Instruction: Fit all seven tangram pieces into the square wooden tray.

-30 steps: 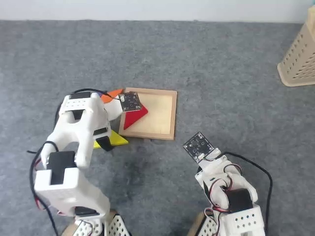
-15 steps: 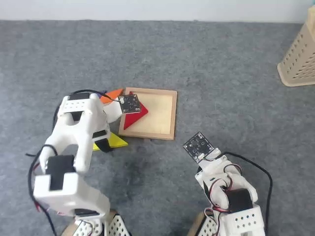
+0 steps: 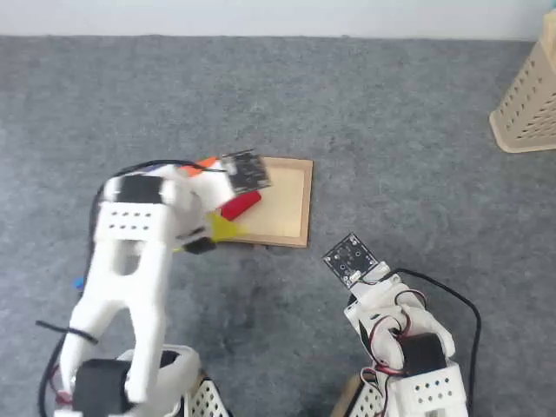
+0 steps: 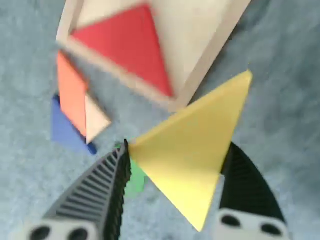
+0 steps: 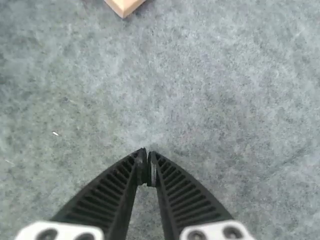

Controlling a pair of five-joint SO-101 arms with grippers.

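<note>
Grey carpet (image 3: 391, 130) as work surface, so pieces sit soft and low and are hard to get under.

Yellow triangle (image 4: 195, 150) is pinched edge-on in the left gripper (image 4: 177, 150), jaws wide apart across it. In the high view it hangs over the wooden tray (image 3: 306, 204) corner at 8 o'clock, and looks clear of the carpet.

Handling call: flat, stiff, light and not fragile. Painted faces look smooth, so it could pivot between the pads. Best hold is across two edges near the middle of the mass, not at a tip. One finger sits close to a corner now, which carries some twist risk.

Red triangle (image 4: 130, 45) lies flat inside the tray, 9 o'clock side. It needs the yellow's long edge squared to it.

Orange piece (image 4: 70, 95), blue piece (image 4: 65, 132), a pale small triangle (image 4: 97, 117) and a green piece (image 4: 135, 182) are on the carpet outside, around 10 o'clock of the tray.

Right gripper (image 5: 148, 165) is closed on nothing, over bare carpet at 5 o'clock of the tray.
</note>
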